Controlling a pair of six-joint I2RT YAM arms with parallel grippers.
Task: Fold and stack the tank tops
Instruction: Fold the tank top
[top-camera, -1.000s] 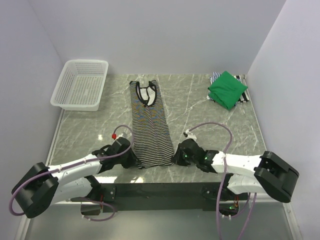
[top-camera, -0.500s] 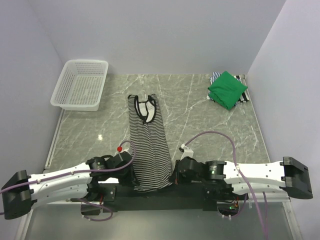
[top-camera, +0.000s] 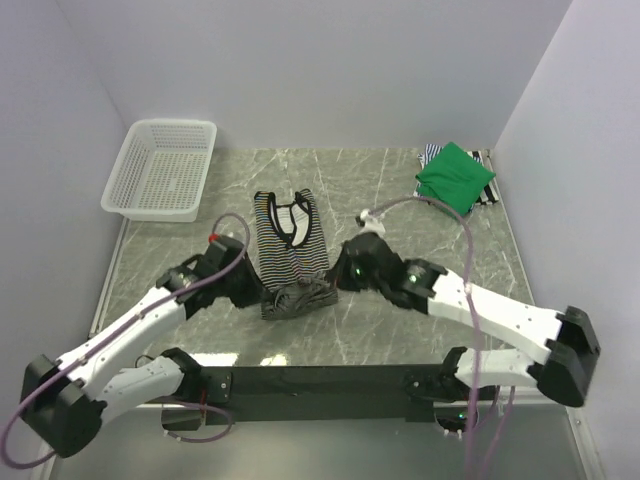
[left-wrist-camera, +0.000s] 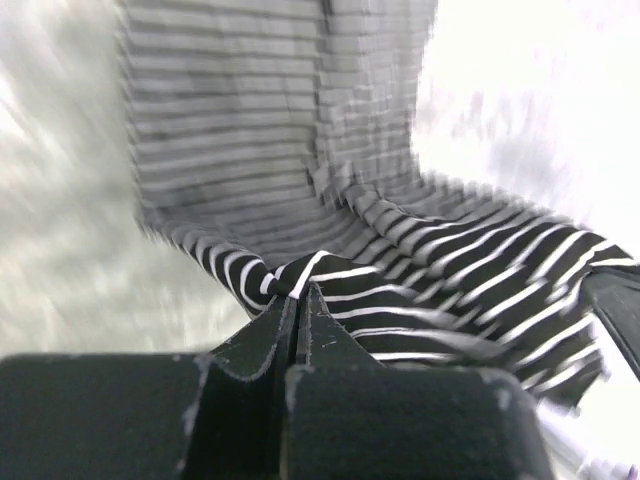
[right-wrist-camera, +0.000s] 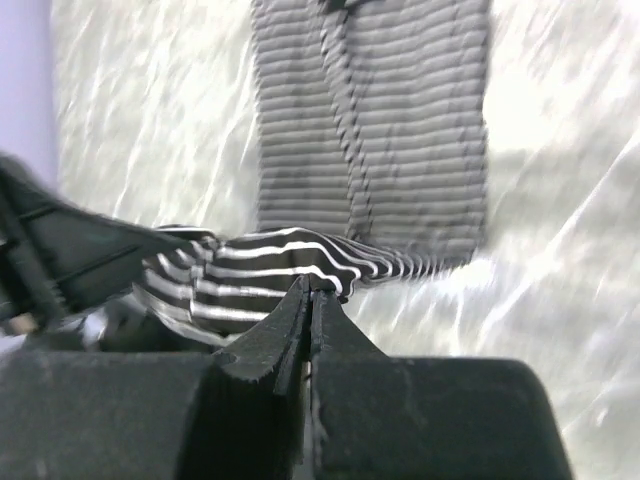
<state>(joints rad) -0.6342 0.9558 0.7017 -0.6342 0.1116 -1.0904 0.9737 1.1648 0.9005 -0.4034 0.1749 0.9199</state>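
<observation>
The black-and-white striped tank top (top-camera: 291, 245) lies in the middle of the table, neck to the far side, its lower half lifted and doubled over. My left gripper (top-camera: 262, 288) is shut on its left hem corner (left-wrist-camera: 300, 275). My right gripper (top-camera: 337, 278) is shut on its right hem corner (right-wrist-camera: 312, 270). The hem sags between the two grippers above the flat upper part. The folded green tank top (top-camera: 455, 178) lies at the far right on another striped top (top-camera: 432, 156), mostly hidden under it.
A white mesh basket (top-camera: 160, 168) stands at the far left corner. White walls close in the table on three sides. Cables loop above both arms.
Both grippers have carried the hem from the near table edge up and away toward the neck, so the lower half now doubles over the upper half. The top slid slightly nearer earlier.
</observation>
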